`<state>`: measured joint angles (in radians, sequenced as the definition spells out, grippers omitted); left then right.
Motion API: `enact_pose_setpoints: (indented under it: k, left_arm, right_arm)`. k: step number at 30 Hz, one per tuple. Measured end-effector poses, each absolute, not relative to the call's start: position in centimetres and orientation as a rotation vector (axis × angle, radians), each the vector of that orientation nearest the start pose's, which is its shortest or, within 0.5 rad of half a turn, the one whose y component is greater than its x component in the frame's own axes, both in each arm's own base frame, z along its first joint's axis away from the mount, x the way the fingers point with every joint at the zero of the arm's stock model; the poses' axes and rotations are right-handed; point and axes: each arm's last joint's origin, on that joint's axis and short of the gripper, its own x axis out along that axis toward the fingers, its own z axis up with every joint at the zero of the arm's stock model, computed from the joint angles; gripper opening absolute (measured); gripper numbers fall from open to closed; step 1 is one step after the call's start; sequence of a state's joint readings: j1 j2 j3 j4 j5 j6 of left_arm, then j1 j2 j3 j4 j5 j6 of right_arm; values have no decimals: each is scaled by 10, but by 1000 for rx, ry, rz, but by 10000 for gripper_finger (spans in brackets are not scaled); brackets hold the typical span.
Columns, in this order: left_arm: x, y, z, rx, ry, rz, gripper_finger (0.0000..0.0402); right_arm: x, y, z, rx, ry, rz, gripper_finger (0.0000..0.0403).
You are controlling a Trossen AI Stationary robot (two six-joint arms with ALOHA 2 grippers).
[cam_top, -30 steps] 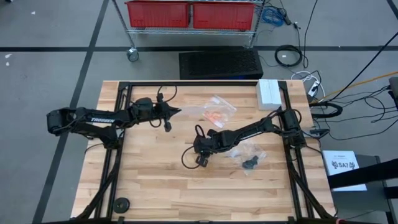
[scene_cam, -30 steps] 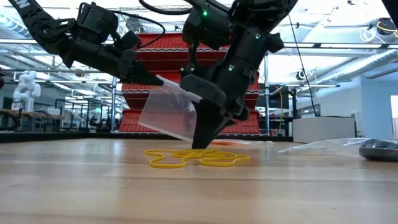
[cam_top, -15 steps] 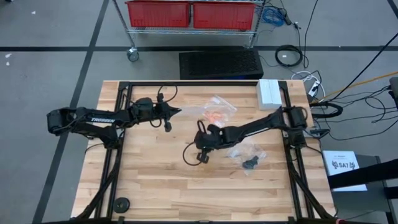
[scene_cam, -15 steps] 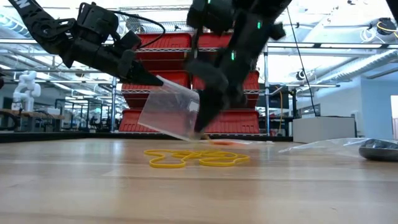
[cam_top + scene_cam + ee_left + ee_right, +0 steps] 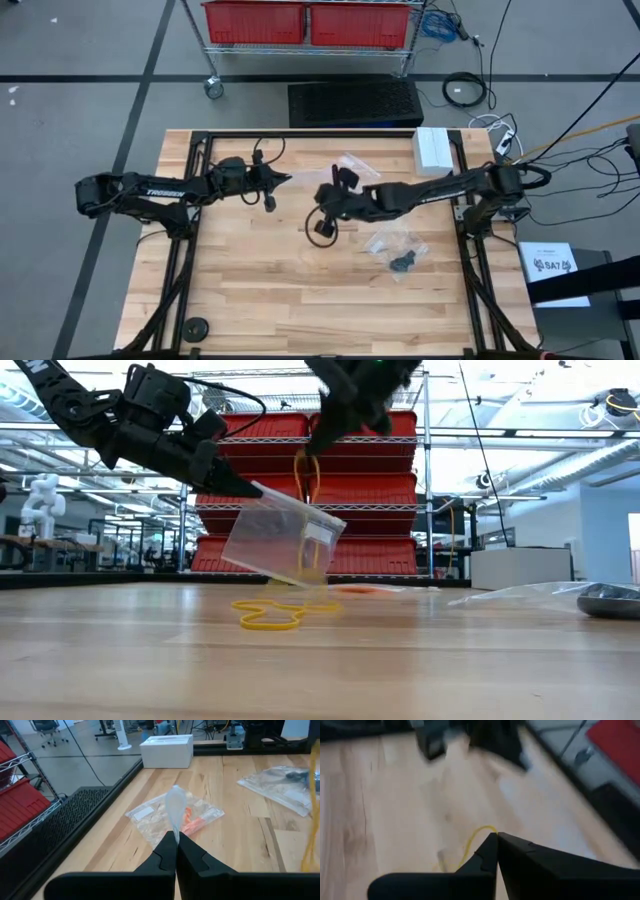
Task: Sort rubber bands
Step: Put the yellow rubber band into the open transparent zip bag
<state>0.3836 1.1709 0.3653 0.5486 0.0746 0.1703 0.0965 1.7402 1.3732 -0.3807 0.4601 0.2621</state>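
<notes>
1. Bands first: the right hand (image 5: 318,448) is pinched shut on a yellowish rubber band (image 5: 305,472) that dangles well above the bench (image 5: 420,660).
2. Left hand (image 5: 175,836) is pressed together on the edge of a clear bag (image 5: 280,540), holding it tilted in the air, I'd guess so its mouth faces the incoming band.
3. More yellow bands (image 5: 270,615) lie on the bench just under the bag, not sorted yet.
4. Another bag with orange bands (image 5: 192,820) sits flat farther off, and a bag with dark bands (image 5: 400,250) is near the right arm.
</notes>
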Motion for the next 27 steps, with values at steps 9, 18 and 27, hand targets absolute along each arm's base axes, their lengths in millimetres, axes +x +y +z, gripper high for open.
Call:
enact_pose_setpoints:
  k: [9,18,27]
  left_arm:
    - [208,82,187,108,278,279,2]
    - [208,81,186,108,281,278,2]
    - [208,81,186,106,289,276,2]
  right_arm:
    - [390,14,310,-59,570,-424,0]
    - [393,13,336,-91,512,-409,0]
    - [392,19,355,-125,488,-385,0]
